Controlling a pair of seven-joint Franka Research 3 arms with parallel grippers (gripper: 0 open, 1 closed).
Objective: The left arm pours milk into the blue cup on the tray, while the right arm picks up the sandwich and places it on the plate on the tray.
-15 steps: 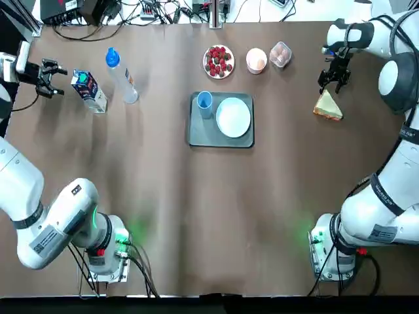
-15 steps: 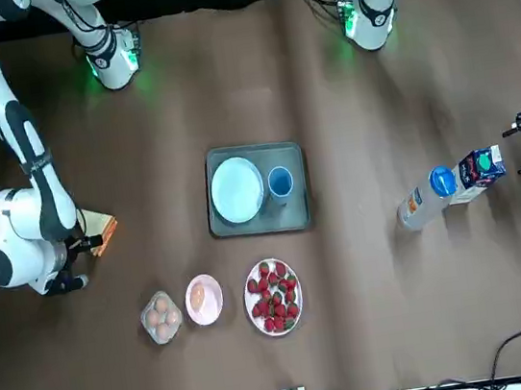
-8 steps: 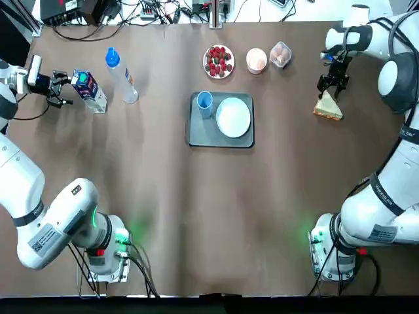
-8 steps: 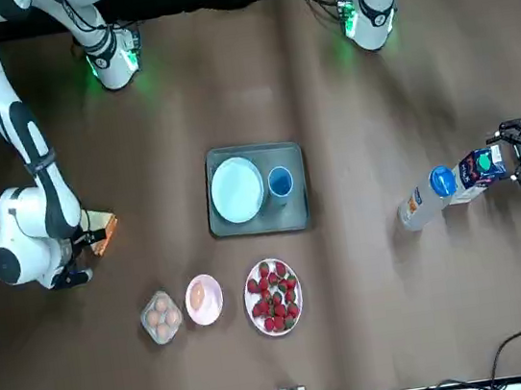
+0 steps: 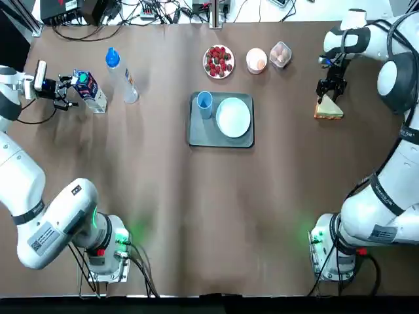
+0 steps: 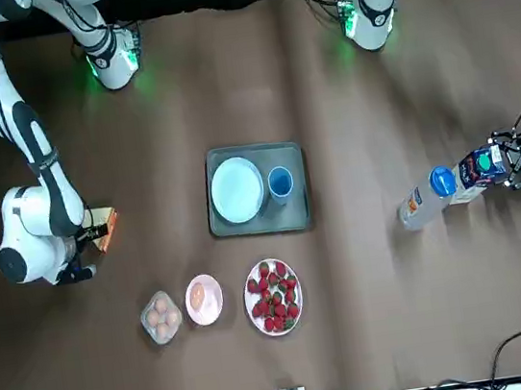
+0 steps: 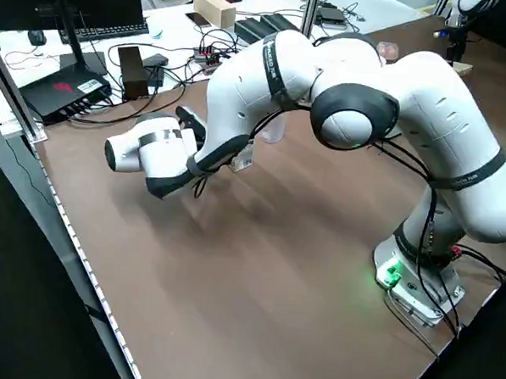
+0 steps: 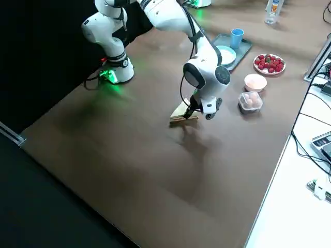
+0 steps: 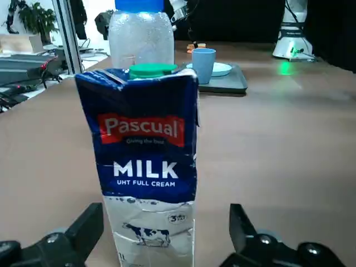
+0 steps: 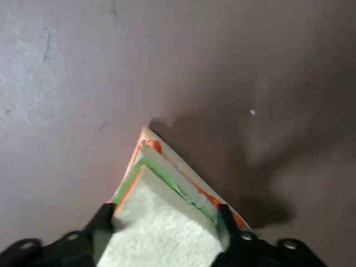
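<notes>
Milk carton (image 9: 147, 167) now just ahead of L gripper (image 9: 167, 231) fingers.

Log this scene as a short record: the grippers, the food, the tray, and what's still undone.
left gripper: open, at the milk carton
milk carton: upright, green cap on
right gripper: at the sandwich
sandwich: off the tray
tray: holds blue cup and plate side by side
blue cup: upright
plate: no sandwich on it
strawberries: on a separate dish
undone: pouring, placing the sandwich

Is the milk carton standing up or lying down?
Upright: the left wrist view shows the milk carton with its green cap on top.
</notes>
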